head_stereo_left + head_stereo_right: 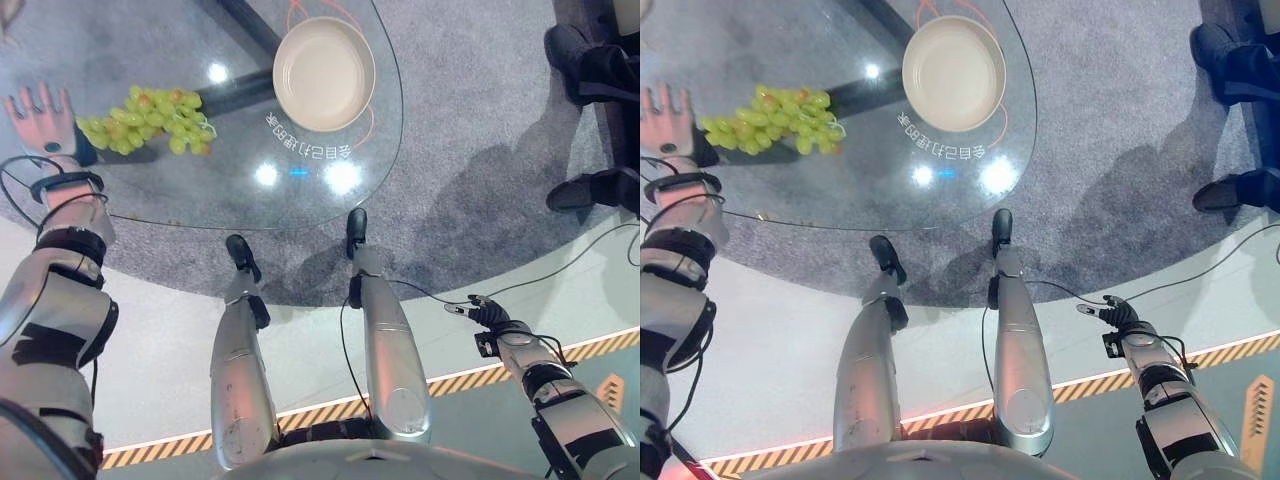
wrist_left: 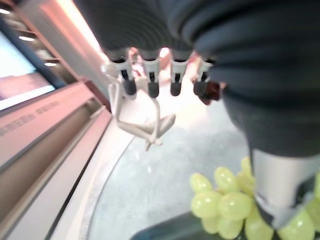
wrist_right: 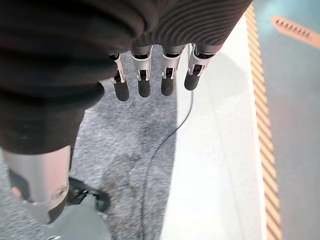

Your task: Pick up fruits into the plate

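A bunch of green grapes point(image 1: 150, 120) lies on the round glass table point(image 1: 200, 195), left of middle. An empty cream plate point(image 1: 324, 73) stands at the far side, to the right of the grapes. My left hand point(image 1: 42, 125) is open with straight fingers, just left of the bunch and apart from it. In the left wrist view the grapes point(image 2: 225, 205) sit close beside its thumb point(image 2: 285, 185), with the fingers point(image 2: 150, 87) stretched past them. My right hand point(image 1: 485, 312) hangs low off the table at the right, open and holding nothing, its fingers point(image 3: 145, 85) straight over the carpet.
The table's curved front edge runs between me and the fruit. A person's dark shoes point(image 1: 590, 60) stand on the grey carpet at the far right. A yellow-and-black striped line point(image 1: 470, 380) crosses the floor near my right arm.
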You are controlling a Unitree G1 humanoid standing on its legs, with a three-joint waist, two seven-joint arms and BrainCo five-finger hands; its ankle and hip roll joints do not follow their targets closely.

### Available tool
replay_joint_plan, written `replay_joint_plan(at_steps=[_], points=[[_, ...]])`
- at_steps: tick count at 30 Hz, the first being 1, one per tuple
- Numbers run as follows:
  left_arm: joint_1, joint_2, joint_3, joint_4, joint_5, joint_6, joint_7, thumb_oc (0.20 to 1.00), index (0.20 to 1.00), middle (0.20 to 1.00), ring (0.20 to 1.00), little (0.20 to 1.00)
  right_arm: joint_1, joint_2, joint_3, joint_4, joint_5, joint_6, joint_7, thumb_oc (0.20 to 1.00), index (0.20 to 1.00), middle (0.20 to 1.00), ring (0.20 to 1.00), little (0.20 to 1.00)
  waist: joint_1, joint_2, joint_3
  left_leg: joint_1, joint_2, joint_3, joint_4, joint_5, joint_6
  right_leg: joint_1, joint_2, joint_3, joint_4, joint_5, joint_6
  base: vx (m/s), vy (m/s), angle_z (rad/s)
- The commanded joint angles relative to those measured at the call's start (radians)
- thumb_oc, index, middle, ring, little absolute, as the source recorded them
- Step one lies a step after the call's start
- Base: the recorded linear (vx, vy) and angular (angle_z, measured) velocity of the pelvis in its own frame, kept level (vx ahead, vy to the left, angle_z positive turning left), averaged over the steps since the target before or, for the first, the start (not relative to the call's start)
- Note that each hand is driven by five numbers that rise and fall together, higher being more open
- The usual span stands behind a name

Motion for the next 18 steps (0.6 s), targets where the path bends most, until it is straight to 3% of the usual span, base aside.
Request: replay_joint_plan(at_steps=[1, 15, 18], points=[[-0.045, 0.081, 0.051, 0.055, -0.042, 0.055, 0.049, 1.000, 1.000, 1.000, 1.000, 1.000, 0.082, -0.017, 0.030, -0.002, 0.017, -0.017, -0.021, 1.000, 1.000, 1.000, 1.000, 1.000, 0.004, -0.027, -0.020, -0.078, -0.074, -0.015, 0.139, -0.145, 0.016, -0.027, 0.079, -0.031, 0.064, -0.078, -0.026, 0.00, 0.000, 0.00], [-0.119, 0.036, -0.001, 0.046, -0.007, -0.008, 0.058, 1.000, 1.000, 1.000, 1.000, 1.000, 0.072, -0.007, 0.044, -0.032, 0.032, -0.026, -0.057, 1.000, 1.000, 1.000, 1.000, 1.000, -0.007, -0.034, -0.020, -0.112, -0.071, -0.027, 0.146, -0.144, 0.013, -0.061, 0.085, -0.029, 0.074, -0.077, -0.029, 0.00, 0.000, 0.00], [-0.116, 0.028, -0.020, 0.035, 0.029, -0.098, 0.019, 1.000, 1.000, 1.000, 1.000, 1.000, 0.073, -0.006, 0.043, -0.036, 0.029, -0.026, -0.069, 1.000, 1.000, 1.000, 1.000, 1.000, -0.010, -0.030, -0.020, -0.111, -0.073, -0.024, 0.148, -0.145, 0.011, -0.061, 0.083, -0.027, 0.072, -0.075, -0.028, 0.00, 0.000, 0.00]])
